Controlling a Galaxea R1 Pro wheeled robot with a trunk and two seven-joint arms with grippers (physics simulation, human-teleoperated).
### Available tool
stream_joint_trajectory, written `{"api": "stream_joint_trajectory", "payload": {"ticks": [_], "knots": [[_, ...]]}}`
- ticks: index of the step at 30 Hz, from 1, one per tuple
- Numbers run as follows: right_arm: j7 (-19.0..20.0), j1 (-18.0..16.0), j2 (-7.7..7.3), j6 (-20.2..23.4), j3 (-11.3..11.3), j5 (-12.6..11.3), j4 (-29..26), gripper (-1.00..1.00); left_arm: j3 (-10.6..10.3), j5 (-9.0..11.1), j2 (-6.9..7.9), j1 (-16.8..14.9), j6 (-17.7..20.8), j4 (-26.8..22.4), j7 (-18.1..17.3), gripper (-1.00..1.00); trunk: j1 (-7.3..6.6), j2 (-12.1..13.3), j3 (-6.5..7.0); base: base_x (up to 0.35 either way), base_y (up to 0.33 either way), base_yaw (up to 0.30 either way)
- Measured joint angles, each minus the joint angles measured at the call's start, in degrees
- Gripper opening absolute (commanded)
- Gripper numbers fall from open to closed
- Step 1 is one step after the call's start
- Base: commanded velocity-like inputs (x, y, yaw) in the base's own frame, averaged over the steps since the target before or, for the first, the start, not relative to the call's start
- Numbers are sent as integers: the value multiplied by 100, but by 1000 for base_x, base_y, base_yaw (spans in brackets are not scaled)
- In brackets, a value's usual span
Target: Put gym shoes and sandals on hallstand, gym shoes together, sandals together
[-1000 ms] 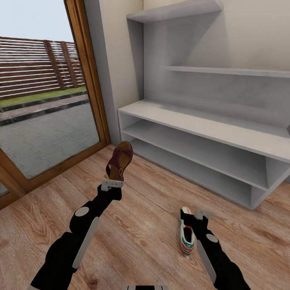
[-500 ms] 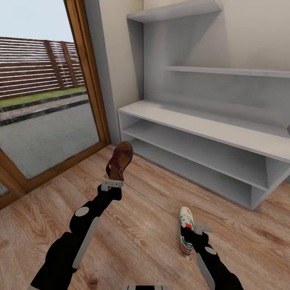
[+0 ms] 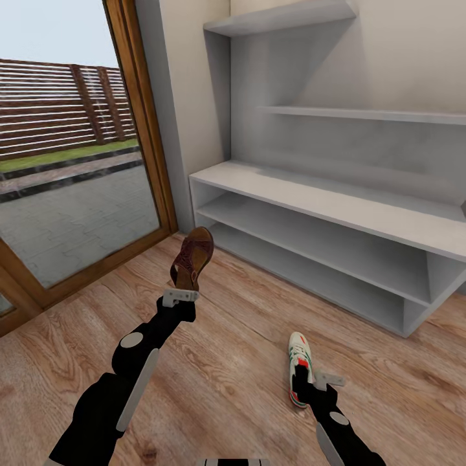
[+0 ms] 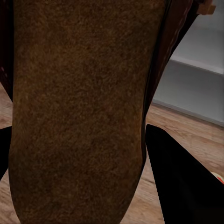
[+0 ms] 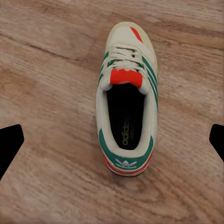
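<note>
One gym shoe (image 3: 299, 369) lies flat on the corridor floor (image 3: 226, 362), toe pointing toward the hallstand (image 3: 336, 213) (white w/ green stripes, red tongue, dark inside). In the right wrist view the shoe (image 5: 127, 123) sits centred between the two dark fingertips (image 5: 10, 144), which are spread wide and not touching it. The right gripper (image 3: 318, 382) hovers over the heel end, jaws apart. The left gripper (image 3: 180, 296) is clamped on a sandal (image 3: 191, 257) – held upright off the floor, its tan footbed (image 4: 77, 107) right against the left wrist cam. Hallstand's 2 shelf tiers sit just beyond, next to a glass door (image 3: 71, 149)
</note>
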Motion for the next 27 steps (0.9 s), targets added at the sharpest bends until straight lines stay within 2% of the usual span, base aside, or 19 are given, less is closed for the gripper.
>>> {"api": "stream_joint_trajectory", "payload": {"ticks": [7,27], "knots": [[3,0,1,-4,12,0,-1,100,0,-4,1,0,3,0,1,-100,0,0,0,0,0,0],[6,0,10,-4,23,-1,-14,100,0,-6,1,1,9,0,2,-100,52,-26,-474,0,0,15]]}}
